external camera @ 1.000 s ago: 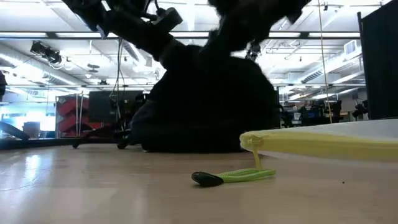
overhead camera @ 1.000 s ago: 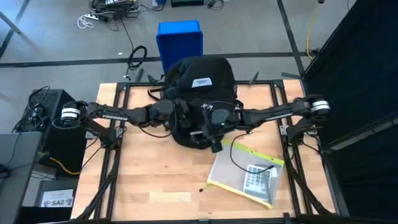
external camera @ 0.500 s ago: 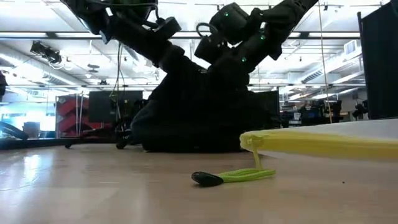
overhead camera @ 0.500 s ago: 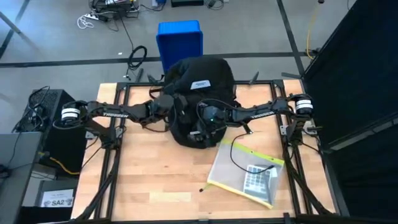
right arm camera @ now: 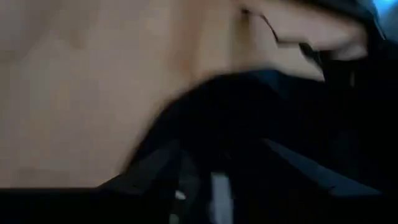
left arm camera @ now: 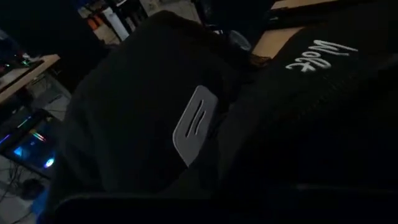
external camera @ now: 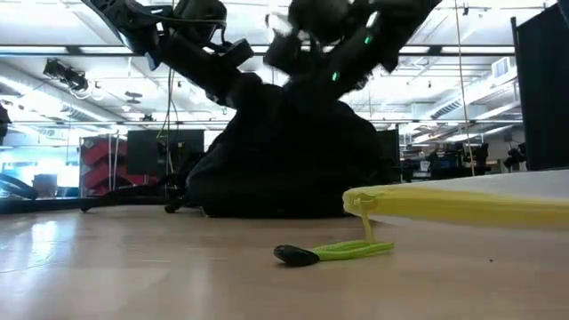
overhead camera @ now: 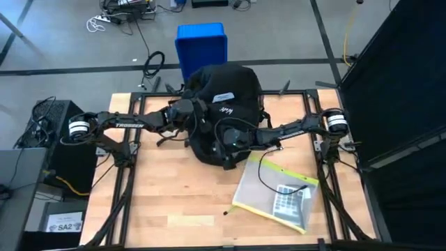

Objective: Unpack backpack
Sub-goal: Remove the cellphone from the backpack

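The black backpack (overhead camera: 226, 87) lies on the table's far middle, its white label (overhead camera: 223, 97) and white logo print (overhead camera: 227, 109) facing up. In the left wrist view the label (left arm camera: 195, 123) and logo (left arm camera: 316, 55) fill the picture close up. My left gripper (overhead camera: 194, 113) is at the backpack's left side, against the fabric. My right gripper (overhead camera: 225, 145) is open over the backpack's near part; its wrist view is blurred and shows dark fabric (right arm camera: 261, 118) between the spread fingers. My right gripper is low over the backpack's near part (overhead camera: 217, 155), coming slanting from the table's right. Blur and dark fabric hide whether its fingers touch the backpack.
A clear pouch with a yellow zip edge (overhead camera: 275, 195) holding a calculator (overhead camera: 284, 201) lies near right, its green zip pull (external camera: 333, 252) on the wood. A blue box (overhead camera: 202, 43) stands on the floor beyond the far edge. Bare wood lies near left.
My right gripper has gone from the backpack's near edge toward the table's left and in over the backpack. My left gripper has gone a little toward the far edge. The backpack's top has shifted: the label has slid toward the near side and the logo print now shows.
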You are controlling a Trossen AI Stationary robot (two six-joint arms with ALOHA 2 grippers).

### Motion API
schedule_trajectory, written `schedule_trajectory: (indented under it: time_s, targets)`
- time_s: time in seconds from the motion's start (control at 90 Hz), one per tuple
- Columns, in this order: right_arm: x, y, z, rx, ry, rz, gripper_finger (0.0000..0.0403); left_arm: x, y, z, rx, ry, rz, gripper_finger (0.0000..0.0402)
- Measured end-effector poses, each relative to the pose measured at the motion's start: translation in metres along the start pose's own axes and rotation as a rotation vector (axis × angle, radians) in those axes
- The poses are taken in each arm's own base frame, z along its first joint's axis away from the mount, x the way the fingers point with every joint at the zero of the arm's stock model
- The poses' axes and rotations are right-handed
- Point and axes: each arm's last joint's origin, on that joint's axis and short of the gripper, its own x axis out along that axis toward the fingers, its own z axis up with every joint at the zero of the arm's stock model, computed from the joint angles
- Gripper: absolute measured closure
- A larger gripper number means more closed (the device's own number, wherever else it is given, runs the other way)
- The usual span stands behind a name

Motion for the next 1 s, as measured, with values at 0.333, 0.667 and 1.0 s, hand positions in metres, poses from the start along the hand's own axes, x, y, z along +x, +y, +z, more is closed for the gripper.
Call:
schedule_trajectory:
  time_s: [0.333, 0.667, 1.0]
  targets:
    - [0.007, -0.001, -0.019, 0.013, 0.131, 0.130, 0.0207, 0.000, -0.002, -0.004, 0.011, 0.037, -0.037, 0.0401]
    - [0.009, 0.017, -0.025, -0.064, 0.221, 0.046, 0.0107, 0.000, -0.002, -0.005, 0.018, 0.043, -0.055, 0.0401]
    - [0.012, 0.002, -0.030, 0.010, 0.243, -0.005, 0.0023, 0.000, -0.003, -0.008, 0.030, 0.072, -0.074, 0.0401]
